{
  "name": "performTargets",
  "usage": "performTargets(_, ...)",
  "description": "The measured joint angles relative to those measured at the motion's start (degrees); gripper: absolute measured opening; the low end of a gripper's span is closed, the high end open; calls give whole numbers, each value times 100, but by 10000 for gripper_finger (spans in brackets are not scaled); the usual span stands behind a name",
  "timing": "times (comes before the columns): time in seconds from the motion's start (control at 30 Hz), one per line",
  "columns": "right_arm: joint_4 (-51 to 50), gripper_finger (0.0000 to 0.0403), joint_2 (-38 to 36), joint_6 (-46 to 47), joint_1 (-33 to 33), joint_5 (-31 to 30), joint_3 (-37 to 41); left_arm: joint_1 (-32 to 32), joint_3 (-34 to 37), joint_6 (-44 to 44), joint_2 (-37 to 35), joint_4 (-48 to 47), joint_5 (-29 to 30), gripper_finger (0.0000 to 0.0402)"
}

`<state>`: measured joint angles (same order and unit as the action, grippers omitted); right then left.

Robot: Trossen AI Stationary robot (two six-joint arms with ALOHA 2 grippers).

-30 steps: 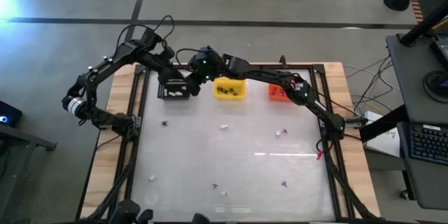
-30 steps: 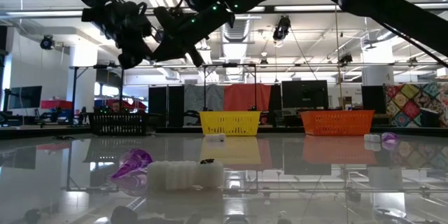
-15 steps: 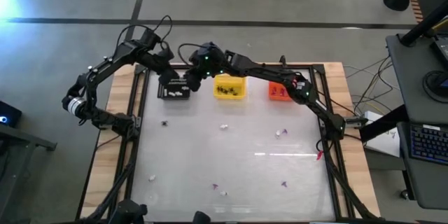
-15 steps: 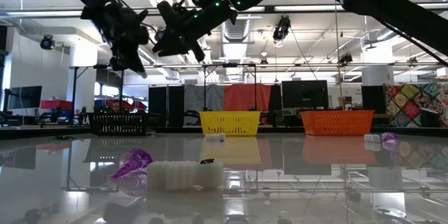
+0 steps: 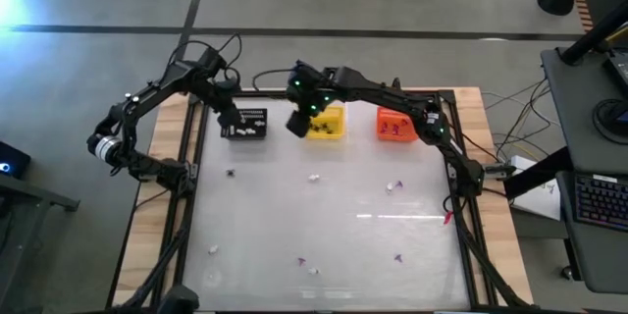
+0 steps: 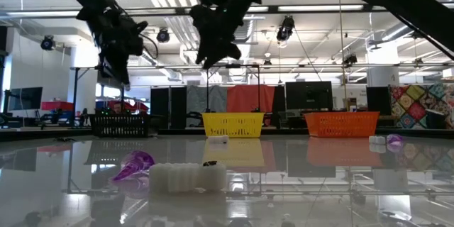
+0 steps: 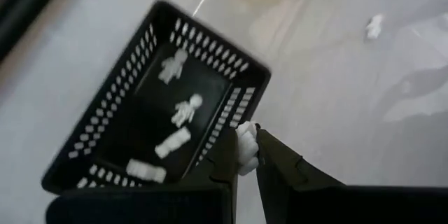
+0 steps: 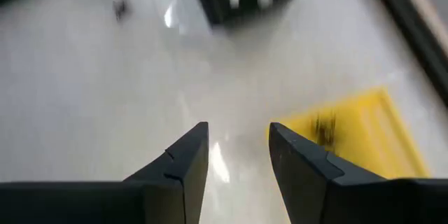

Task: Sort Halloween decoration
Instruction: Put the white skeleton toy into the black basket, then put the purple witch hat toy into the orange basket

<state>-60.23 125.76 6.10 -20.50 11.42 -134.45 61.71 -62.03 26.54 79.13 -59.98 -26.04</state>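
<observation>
My left gripper hangs over the left end of the black basket, shut on a small white bit. Several white bits lie on this basket's floor. My right gripper is open and holds nothing. It hovers above the table between the black basket and the yellow basket, which holds dark bits. The orange basket stands farther right. On the table lie a black spider, white bits and purple bits. My left gripper pinches the small white bit between the ends of its two fingers. The fingers slant downward. The bit is lifted clear and hangs over the black basket's rim.
The three baskets stand in a row along the table's far edge. In the low view a purple bit and a white bit lie close to the near edge. The glossy table top has a dark frame along its sides.
My right gripper has swung from above the black basket toward the table's right, to the near-left corner of the yellow basket, and has tipped more steeply downward. My left gripper has tipped further down over the black basket's left end, still with the white bit.
</observation>
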Motion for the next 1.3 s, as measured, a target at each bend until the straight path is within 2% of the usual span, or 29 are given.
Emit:
performTargets(0.13,-808,136,-62,31,10,-48,0,0,317,-69,14,181,155,13)
performTargets(0.27,-992,135,-62,73,12,-397,7,0,605,-206,20,534,160,13)
performTargets(0.5,-1133,139,-62,77,22,-396,7,0,822,-307,20,794,168,18)
performTargets(1.03,-1170,140,-59,76,21,-398,7,0,893,-460,140,998,173,120)
performTargets(1.3,-1378,134,-59,3,23,-398,9,-6,893,-762,59,926,154,137)
